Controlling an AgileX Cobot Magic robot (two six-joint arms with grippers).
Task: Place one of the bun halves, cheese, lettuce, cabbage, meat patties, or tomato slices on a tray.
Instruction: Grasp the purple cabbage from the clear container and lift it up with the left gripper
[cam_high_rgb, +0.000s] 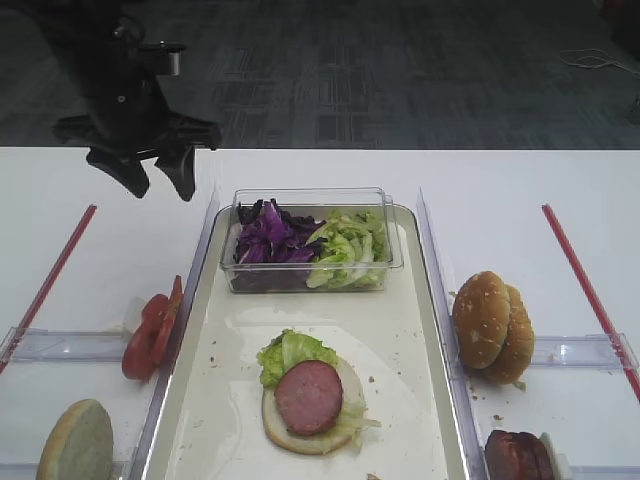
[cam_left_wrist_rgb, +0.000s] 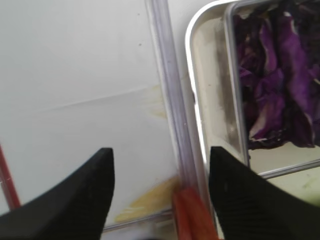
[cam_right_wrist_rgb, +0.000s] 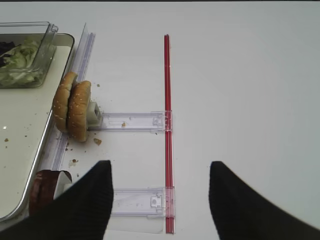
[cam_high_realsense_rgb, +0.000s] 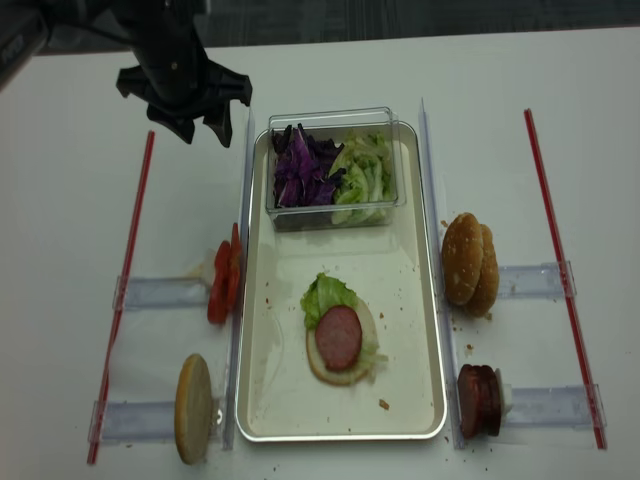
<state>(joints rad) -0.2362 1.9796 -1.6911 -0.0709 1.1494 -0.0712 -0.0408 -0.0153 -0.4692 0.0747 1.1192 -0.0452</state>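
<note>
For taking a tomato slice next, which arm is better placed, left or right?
Probably left. The left gripper hangs open on the tomato slices' side of the tray; the right gripper, also open, is above the other side.

A white table bears the tray and bun halves.

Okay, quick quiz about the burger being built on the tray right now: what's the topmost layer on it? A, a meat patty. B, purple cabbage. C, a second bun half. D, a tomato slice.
A: a reddish-brown meat patty lies on top of the lettuce and the bottom bun half on the tray; the tomato slices stand off the tray to its left.
</note>
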